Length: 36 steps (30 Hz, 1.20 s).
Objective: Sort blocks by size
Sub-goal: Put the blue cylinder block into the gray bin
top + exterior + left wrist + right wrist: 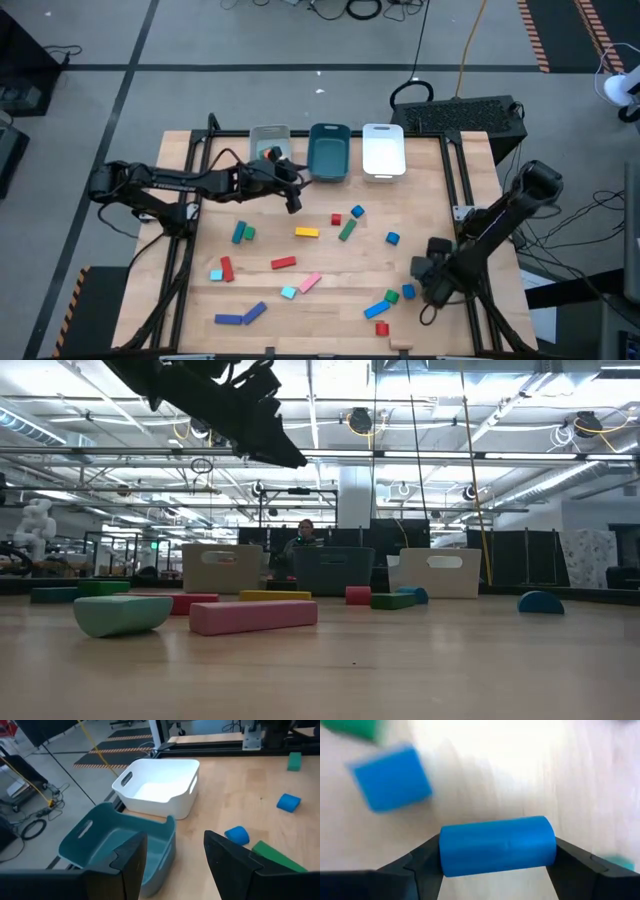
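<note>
Now right tool clamps a blue cylinder; left tool gapes empty.

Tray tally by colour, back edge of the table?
Grey rectangular plastic tray: 1
Teal rectangular plastic tray: 1
White rectangular plastic tray: 1
Total: 3 trays, side by side along the back edge of the table.
</note>
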Each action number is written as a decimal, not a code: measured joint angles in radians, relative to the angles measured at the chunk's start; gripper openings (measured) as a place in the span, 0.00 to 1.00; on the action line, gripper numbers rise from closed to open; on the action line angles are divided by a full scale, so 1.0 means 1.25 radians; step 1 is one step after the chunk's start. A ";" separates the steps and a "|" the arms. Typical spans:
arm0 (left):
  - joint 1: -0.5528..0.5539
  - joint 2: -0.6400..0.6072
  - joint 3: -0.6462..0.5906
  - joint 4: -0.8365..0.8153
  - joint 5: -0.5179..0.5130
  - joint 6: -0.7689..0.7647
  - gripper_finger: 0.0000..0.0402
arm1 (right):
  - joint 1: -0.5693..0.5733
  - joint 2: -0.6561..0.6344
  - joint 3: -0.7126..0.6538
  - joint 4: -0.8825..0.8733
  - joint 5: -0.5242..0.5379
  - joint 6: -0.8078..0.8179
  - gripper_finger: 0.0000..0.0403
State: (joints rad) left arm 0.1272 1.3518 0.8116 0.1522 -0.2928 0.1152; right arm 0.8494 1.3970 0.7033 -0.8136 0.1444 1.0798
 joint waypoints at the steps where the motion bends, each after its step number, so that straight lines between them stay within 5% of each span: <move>1: -0.007 0.000 0.000 -0.001 -0.009 0.001 0.49 | -0.008 -0.018 0.000 0.020 0.020 -0.013 0.68; 9: -0.072 0.000 0.000 0.001 -0.029 0.059 0.49 | -0.126 -0.135 0.001 0.234 0.184 -0.184 0.69; 16: -0.157 0.003 0.000 0.034 0.069 0.174 0.49 | -0.282 -0.150 0.001 0.536 0.182 -0.492 0.69; 23: -0.237 0.003 0.000 0.047 0.091 0.281 0.49 | -0.471 -0.098 0.002 0.765 -0.053 -0.660 0.69; 31: -0.272 0.004 0.000 0.043 0.093 0.398 0.49 | -0.629 0.007 0.002 0.946 -0.339 -0.629 0.70; 36: -0.271 0.032 0.000 0.046 0.112 0.434 0.49 | -0.682 0.084 0.002 1.117 -0.436 -0.577 0.70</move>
State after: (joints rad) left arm -0.2119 1.3915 0.8120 0.2095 -0.1534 0.6580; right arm -0.0027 1.5015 0.7059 0.5825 -0.4002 0.3592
